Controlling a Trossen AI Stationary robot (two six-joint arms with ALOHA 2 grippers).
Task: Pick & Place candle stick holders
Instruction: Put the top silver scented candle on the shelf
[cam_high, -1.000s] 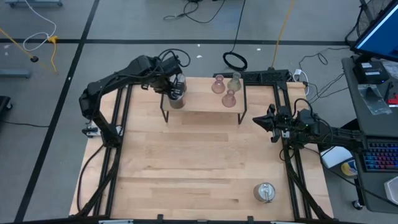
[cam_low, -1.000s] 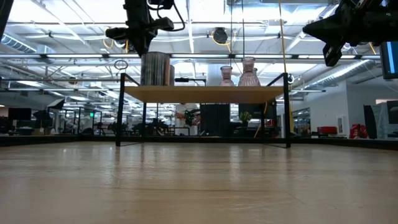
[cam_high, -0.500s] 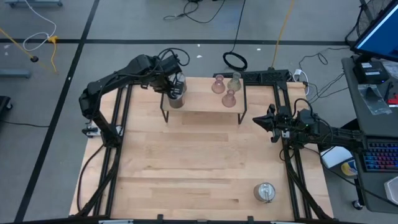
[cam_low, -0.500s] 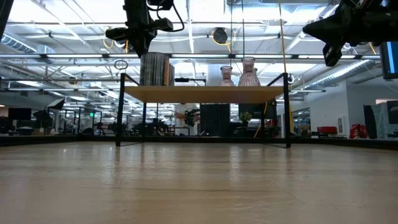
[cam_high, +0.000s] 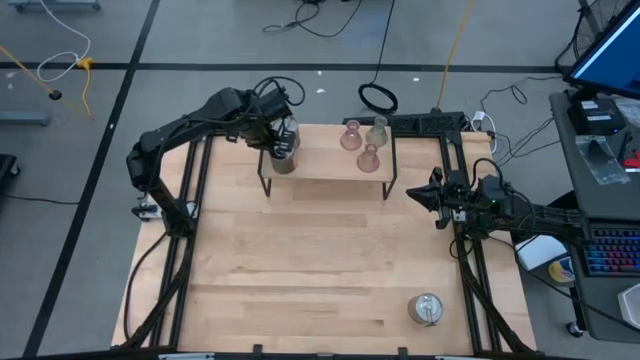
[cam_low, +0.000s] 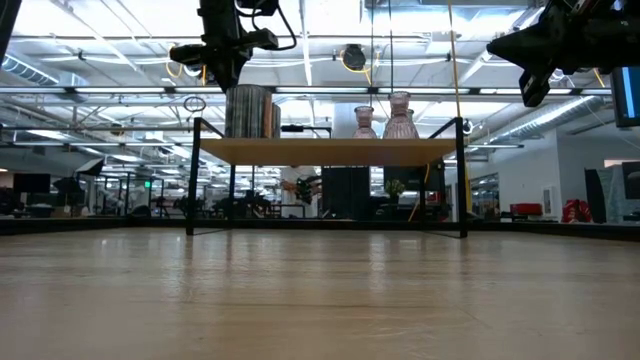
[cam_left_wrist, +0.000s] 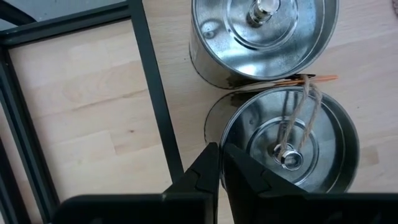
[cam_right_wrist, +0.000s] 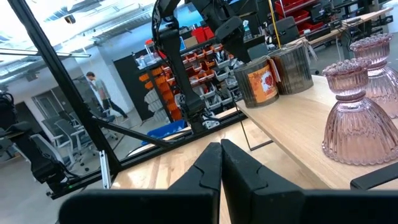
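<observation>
We see the left gripper (cam_left_wrist: 219, 163), fingers pressed together, above two shiny round metal holders (cam_left_wrist: 289, 146) on the wooden shelf (cam_high: 325, 168).

Two metal holders (cam_high: 284, 153), three glass holders (cam_high: 363, 143) on shelf; one metal holder (cam_high: 426, 308) on table.

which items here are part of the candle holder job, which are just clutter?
Job:
- two metal holders on the shelf
- three glassy holders
- metal holder on the table
- shelf
- left gripper, right gripper

Clutter:
- floor cables
- keyboard
</observation>
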